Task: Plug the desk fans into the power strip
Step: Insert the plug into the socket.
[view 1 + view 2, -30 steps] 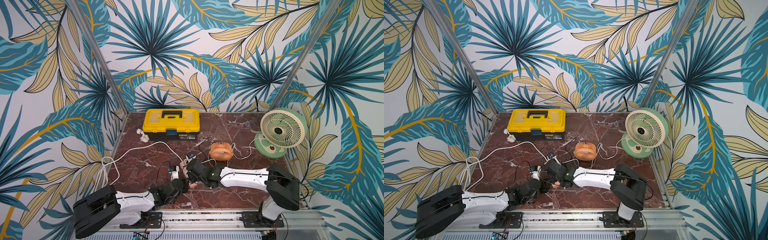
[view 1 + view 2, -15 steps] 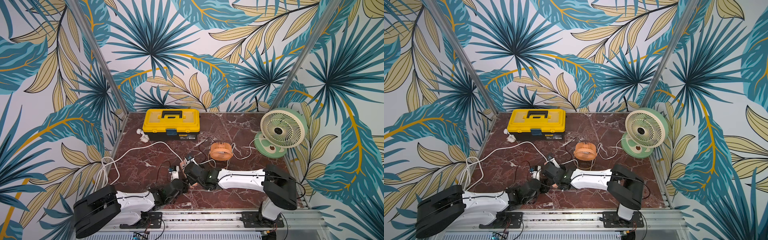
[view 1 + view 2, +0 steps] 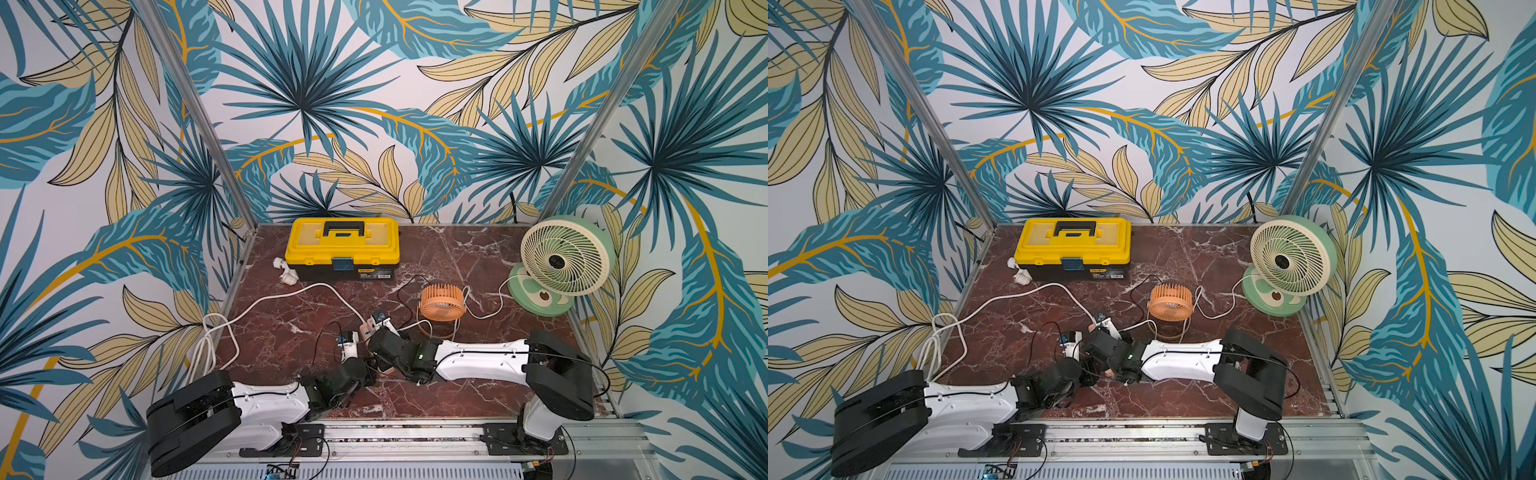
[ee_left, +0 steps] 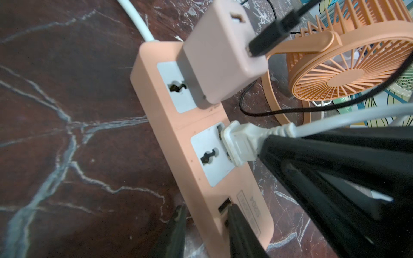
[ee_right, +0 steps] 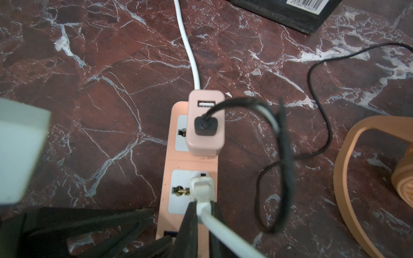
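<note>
Just beside plug (image 5: 202, 185), pink adapter (image 5: 205, 145)

A yellow toolbox (image 3: 1073, 247) sits at the back of the marble worktop (image 3: 1204, 390), and a green desk fan (image 3: 1292, 259) stands at the back right. A small orange fan (image 3: 1170, 302) is nearer the middle. A white cord (image 3: 1017, 296) runs in from the left. The left arm (image 3: 967, 401) and right arm (image 3: 1179, 359) meet over the mostly hidden power strip (image 3: 1110, 372).

We see walls (image 3: 374, 83) papered with teal and tan palm leaves, silver corner posts (image 3: 195, 108), and a dark red, white-veined marble desk (image 3: 469, 257).
</note>
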{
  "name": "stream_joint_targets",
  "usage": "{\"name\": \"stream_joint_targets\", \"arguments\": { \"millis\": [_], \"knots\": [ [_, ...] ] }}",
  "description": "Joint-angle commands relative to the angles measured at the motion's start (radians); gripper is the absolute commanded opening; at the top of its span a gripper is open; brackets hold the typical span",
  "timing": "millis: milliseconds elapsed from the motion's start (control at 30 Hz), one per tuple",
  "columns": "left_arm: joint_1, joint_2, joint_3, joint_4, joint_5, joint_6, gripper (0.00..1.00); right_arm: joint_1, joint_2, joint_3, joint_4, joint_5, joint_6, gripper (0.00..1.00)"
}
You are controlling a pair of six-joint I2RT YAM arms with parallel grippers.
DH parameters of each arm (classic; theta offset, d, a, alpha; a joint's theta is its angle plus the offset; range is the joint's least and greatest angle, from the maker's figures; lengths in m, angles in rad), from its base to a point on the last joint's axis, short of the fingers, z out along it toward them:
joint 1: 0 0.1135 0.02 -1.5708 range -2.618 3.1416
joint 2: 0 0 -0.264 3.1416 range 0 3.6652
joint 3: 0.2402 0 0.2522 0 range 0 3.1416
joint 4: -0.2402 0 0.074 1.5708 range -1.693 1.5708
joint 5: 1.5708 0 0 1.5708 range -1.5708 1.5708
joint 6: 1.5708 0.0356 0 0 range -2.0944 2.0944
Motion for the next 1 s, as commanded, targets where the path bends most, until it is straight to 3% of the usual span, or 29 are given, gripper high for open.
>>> {"name": "stream_joint_targets", "arguments": {
  "millis": [0, 533, 967],
  "knots": [
    [0.007, -0.003, 0.007, -0.059, -0.018, -0.001, 0.35, 0.03, 0.043, -0.032, -0.079, -0.023, 0.025, 0.0],
    [0.01, -0.016, 0.001, -0.074, -0.027, -0.013, 0.34, 0.033, 0.041, 0.03, -0.155, 0.012, 0.033, 0.0],
    [0.01, -0.073, -0.01, -0.126, -0.05, -0.021, 0.33, 0.033, 0.016, 0.029, -0.135, -0.046, 0.068, 0.0]
  ]
}}
